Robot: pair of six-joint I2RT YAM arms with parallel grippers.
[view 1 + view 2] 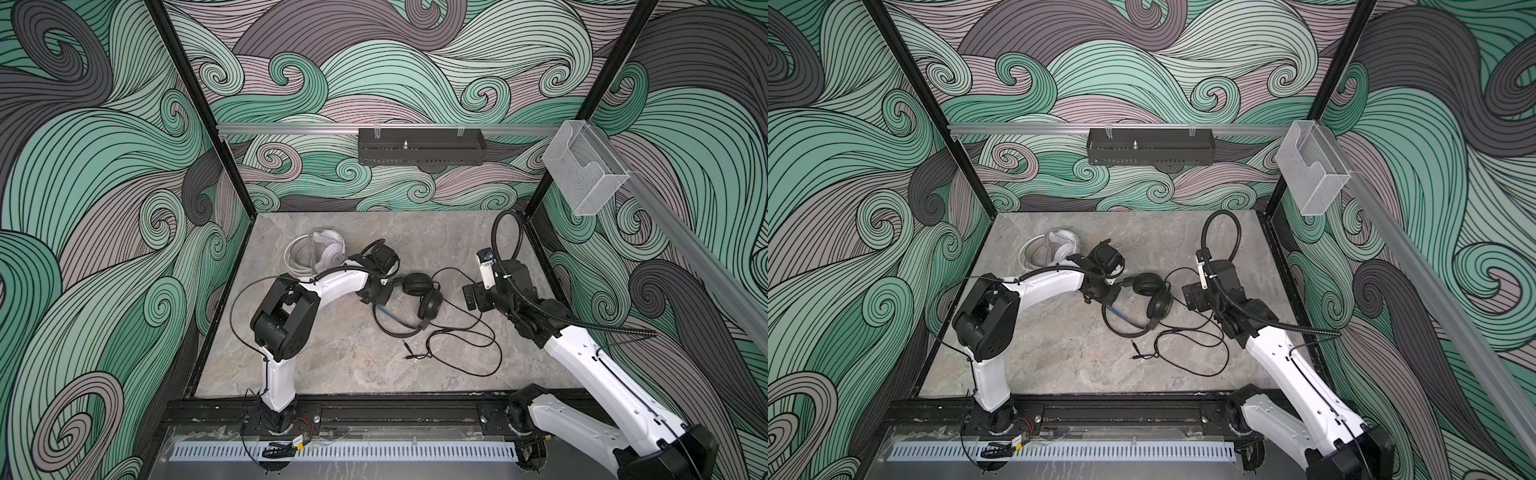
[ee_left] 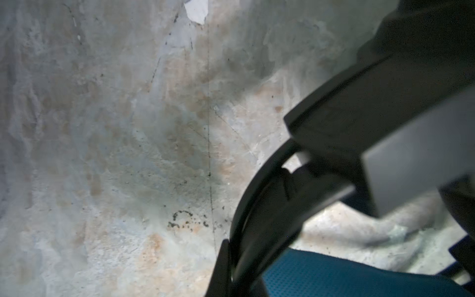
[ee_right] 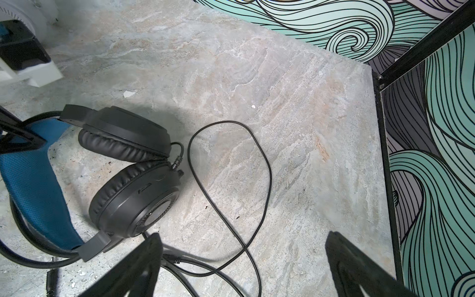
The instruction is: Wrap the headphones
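My left gripper [image 1: 388, 284] is clamped tight on the headband [image 2: 257, 218] of the black headphones [image 1: 430, 304], whose earcups lie just beyond its tips. My right gripper [image 3: 243, 237] hangs wide and empty, with the loose black cord [image 3: 267, 164] sprawled right beneath it. The white headphones [image 1: 328, 249] sit close behind the left gripper. I judge I'm anchoring the headset. Next, the right gripper must drop, pinch that thin cord and start winding.

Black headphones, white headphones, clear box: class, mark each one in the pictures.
black headphones [image 3: 133, 203], right wrist view, outer shell of an ear cup
white headphones [image 1: 331, 251], a top view, ear cup
clear box [image 1: 590, 178], a top view, front wall
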